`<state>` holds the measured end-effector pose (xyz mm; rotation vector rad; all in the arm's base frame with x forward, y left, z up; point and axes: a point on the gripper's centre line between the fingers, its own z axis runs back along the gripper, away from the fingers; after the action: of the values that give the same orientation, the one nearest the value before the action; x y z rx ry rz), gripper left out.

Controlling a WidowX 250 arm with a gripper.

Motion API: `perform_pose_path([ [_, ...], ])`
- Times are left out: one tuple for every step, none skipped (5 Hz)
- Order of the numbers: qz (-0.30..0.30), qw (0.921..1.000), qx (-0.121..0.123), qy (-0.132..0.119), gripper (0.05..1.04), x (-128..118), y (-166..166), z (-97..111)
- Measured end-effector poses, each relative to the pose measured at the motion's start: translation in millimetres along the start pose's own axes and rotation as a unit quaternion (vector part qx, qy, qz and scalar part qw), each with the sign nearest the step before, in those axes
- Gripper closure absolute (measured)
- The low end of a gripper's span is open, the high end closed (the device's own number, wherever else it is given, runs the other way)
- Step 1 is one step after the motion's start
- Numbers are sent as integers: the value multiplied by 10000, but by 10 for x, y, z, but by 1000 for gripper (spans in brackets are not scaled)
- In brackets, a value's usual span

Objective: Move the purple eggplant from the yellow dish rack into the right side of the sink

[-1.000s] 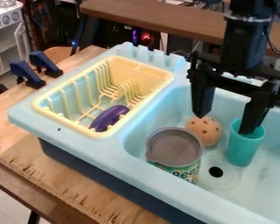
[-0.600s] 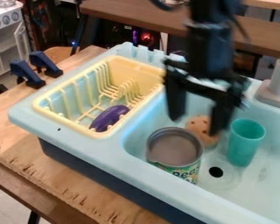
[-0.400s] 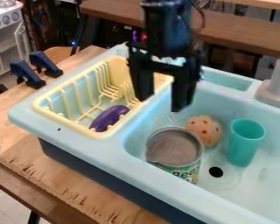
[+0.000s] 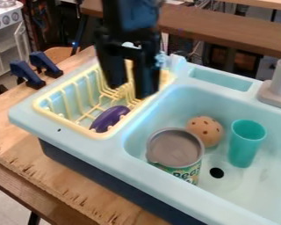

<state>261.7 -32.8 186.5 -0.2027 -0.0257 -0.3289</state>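
The black gripper [image 4: 131,91] is up over the back part of the yellow dish rack [image 4: 55,115]. Its two fingers are spread wide apart, and yellow bits of the rack show through the gap. The purple toy eggplant [image 4: 109,118] is in the front part of the rack. In the view, it is lower down than the gripper and a little to the left of it. The two are apart. The eggplant lies on its side, on a slant, on the rack's bottom bars. Thin yellow prongs stand up around it, and the rack's rim goes all the way around too.

Next to the rack is the big light blue sink [image 4: 166,196]. A can with a gray top [image 4: 175,148] stands in it, close to the side by the rack. A tan ball with holes [image 4: 205,131] is just behind the can. A green-blue cup [image 4: 246,145] stands to the right of the ball. The round black drain hole [image 4: 217,172] is in front of the cup. A gray tap [image 4: 279,85] stands at the sink's back edge.
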Motion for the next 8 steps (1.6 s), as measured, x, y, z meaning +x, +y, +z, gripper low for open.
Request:
perform_pose_path([
  [112,9996,91,249,78,-86,268,21],
  [331,9989,285,175,78,-97,524,33],
  [401,9987,213,228,78,-50,713,-118],
  [349,9991,213,138,78,21,768,-198],
  [464,9988,44,136,78,-18,799,-365],
  [483,9987,-140,-10,78,-28,780,-474],
  [237,9994,-212,-161,78,-2,758,-549],
  [49,9994,-189,-293,78,73,702,-557],
])
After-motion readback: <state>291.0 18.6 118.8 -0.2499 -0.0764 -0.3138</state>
